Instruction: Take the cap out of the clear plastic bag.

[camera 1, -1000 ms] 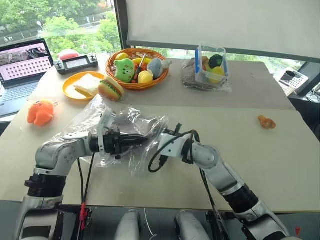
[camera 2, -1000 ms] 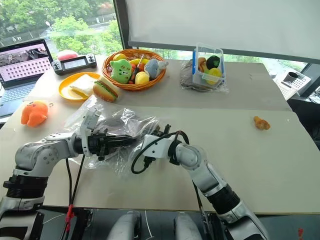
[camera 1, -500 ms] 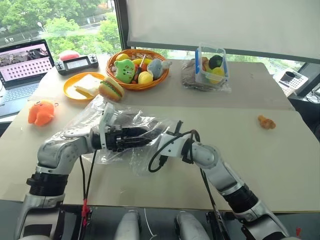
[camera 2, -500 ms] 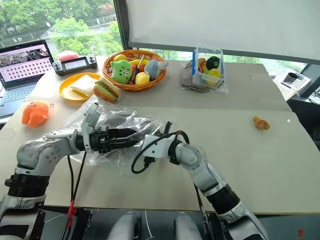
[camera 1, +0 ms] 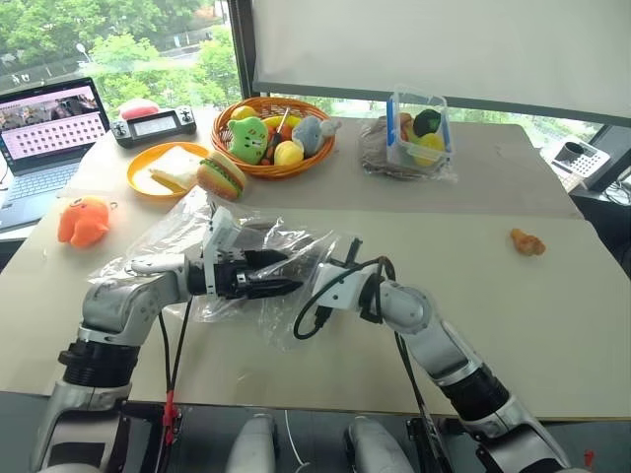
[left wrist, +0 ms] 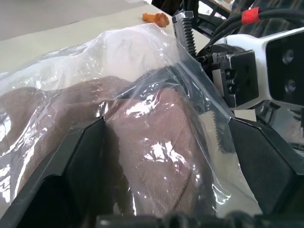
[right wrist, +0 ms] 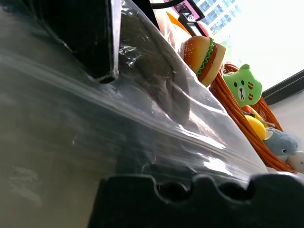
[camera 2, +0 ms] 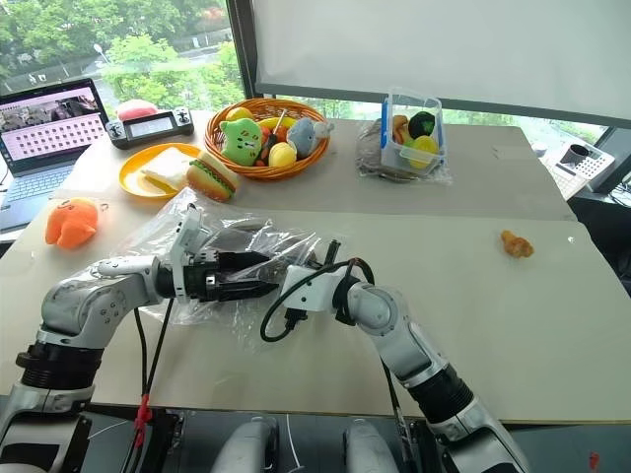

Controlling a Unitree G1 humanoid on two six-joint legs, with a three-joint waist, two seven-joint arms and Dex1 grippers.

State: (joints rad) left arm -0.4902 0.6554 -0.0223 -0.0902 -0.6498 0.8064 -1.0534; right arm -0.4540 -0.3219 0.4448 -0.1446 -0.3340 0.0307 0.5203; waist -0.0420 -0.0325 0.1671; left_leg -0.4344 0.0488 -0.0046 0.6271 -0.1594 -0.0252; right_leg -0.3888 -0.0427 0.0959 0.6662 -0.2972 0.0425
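Left wrist view: left tool point(left wrist: 166, 166) spread around bagged cap point(left wrist: 156, 156); right tool point(camera 1: 340, 264) clenched on clear plastic bag point(camera 1: 168, 236).

Bright daylight comes through the window point(camera 1: 118, 39) at the far side. Glare glints on the plastic bag point(left wrist: 156, 152). The wrist views are blurred close up, with overexposed backgrounds.

Head stereo pair looks forward-down over the table point(camera 1: 552, 325); both wrist cams sit tight against the clear plastic bag point(left wrist: 156, 61), left one facing the right gripper point(left wrist: 216, 90) at 2 o'clock.
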